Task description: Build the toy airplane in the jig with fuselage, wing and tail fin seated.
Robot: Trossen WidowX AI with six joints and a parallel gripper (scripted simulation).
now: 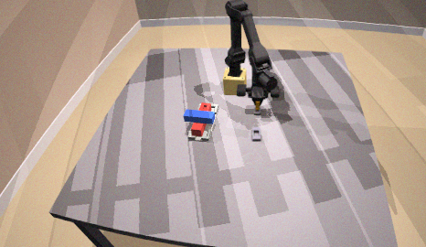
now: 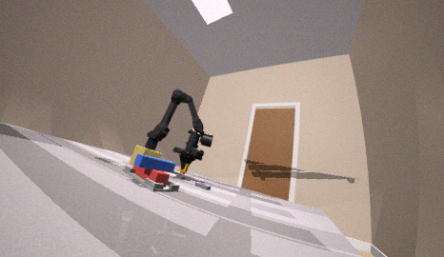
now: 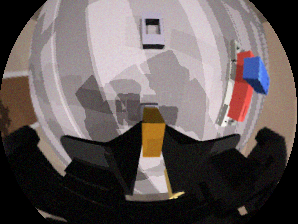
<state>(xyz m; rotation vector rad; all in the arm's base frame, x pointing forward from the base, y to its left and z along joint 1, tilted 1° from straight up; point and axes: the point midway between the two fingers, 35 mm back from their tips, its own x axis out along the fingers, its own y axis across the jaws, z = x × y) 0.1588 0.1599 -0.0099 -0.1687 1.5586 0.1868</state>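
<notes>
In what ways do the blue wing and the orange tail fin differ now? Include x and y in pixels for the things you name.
The blue wing (image 1: 199, 116) (image 2: 154, 163) (image 3: 256, 75) lies across the red fuselage; the orange tail fin (image 1: 258, 105) (image 2: 184, 168) (image 3: 153, 140) is gripped, away from it. The wing is long; the fin is smaller. Both are plain, single-coloured parts.

Brown door (image 2: 272, 152), white-framed (beige wall (image 2: 229, 98) around).

Matt, plastic-looking blue wing (image 1: 199, 116) (image 2: 154, 163) (image 3: 256, 75) and red fuselage (image 1: 197, 129) (image 2: 151, 174) (image 3: 240, 101)
</notes>
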